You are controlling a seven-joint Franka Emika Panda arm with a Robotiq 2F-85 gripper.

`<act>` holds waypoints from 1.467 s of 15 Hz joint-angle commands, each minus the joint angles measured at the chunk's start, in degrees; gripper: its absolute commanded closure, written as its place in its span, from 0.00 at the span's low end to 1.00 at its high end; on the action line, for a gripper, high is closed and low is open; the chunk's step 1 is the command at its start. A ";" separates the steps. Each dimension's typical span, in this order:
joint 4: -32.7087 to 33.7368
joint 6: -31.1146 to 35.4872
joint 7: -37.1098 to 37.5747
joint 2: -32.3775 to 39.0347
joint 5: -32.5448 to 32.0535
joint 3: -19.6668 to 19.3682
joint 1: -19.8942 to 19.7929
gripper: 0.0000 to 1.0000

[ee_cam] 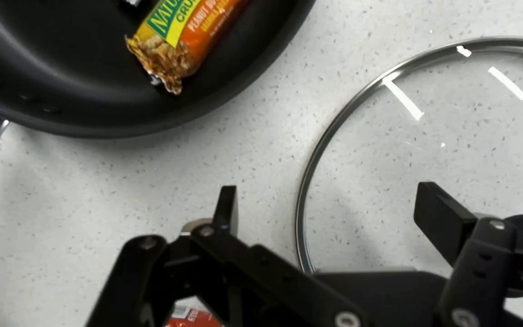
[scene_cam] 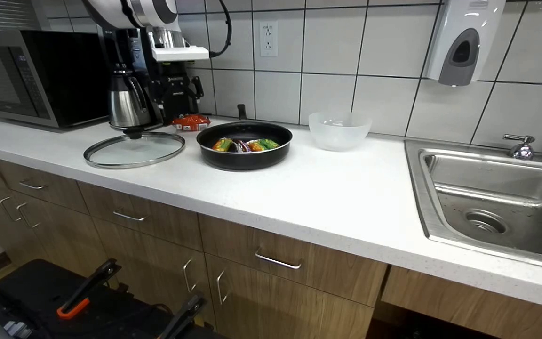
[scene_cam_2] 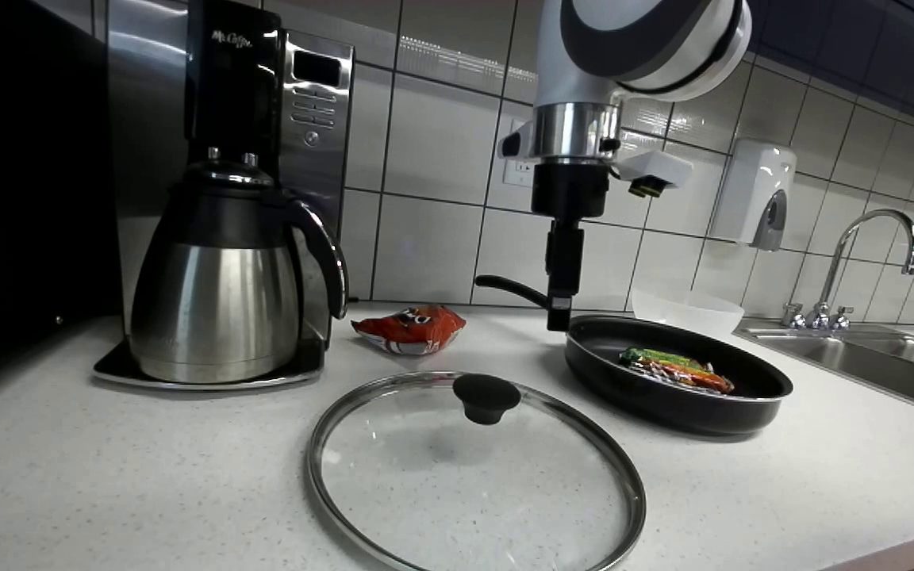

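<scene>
Gripper [ee_cam: 326, 190] is held above the counter [scene_cam: 318, 193], jaws spread wide, nothing pinched. Glass lid [scene_cam_2: 457, 484] is laid flat, below and to one side of the gripper, knob [scene_cam_2: 486, 396] up; overlapped by one finger in the wrist view, no contact seen. Black pan [scene_cam_2: 663, 408] is set to the other side, handle [scene_cam_2: 508, 287] partly hidden behind the gripper in an exterior view. Wrapped bars [ee_cam: 189, 41] are contained in the pan; red bag [scene_cam_2: 417, 331] is placed near the gripper.

Handling, judged: lid probably middling weight, stiff, slick, breakable. Best gripped by the knob from above, jaws astride; rim looks thin and slippery. Pan likely heavier, rigid; handle preferred. Bag and bars expected light, crinkly, bag easily crushed.

Edges: tile wall [scene_cam_2: 433, 246] is met past the bag, coffee pot [scene_cam_2: 215, 293] off to the lid side, bowl [scene_cam: 339, 132] beyond the pan. Only a narrow strip is left between lid and pan. Counter's front edge is nearly reached by the lid; little margin that way.
</scene>
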 commanded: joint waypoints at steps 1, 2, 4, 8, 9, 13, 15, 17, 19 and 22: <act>5.90 -3.01 2.94 3.65 -1.68 1.39 1.31 0.00; 6.73 -3.00 3.43 4.28 -1.66 1.59 1.78 0.00; 8.24 -3.04 4.24 5.42 -1.41 1.94 2.48 0.00; 6.68 -1.03 2.95 5.10 -0.70 2.71 2.22 0.00; 7.02 -1.16 2.96 5.34 -0.70 2.76 2.37 0.00; 7.55 -1.49 2.96 5.62 -0.70 2.79 2.42 0.00; 7.57 -1.52 2.96 5.63 -0.70 2.79 2.42 0.00; 8.24 -2.29 3.42 6.00 -1.05 2.71 2.85 0.00; 8.77 -2.40 4.00 6.43 -0.91 2.94 3.24 0.00; 8.50 -1.50 4.82 6.50 -0.63 3.61 3.71 0.00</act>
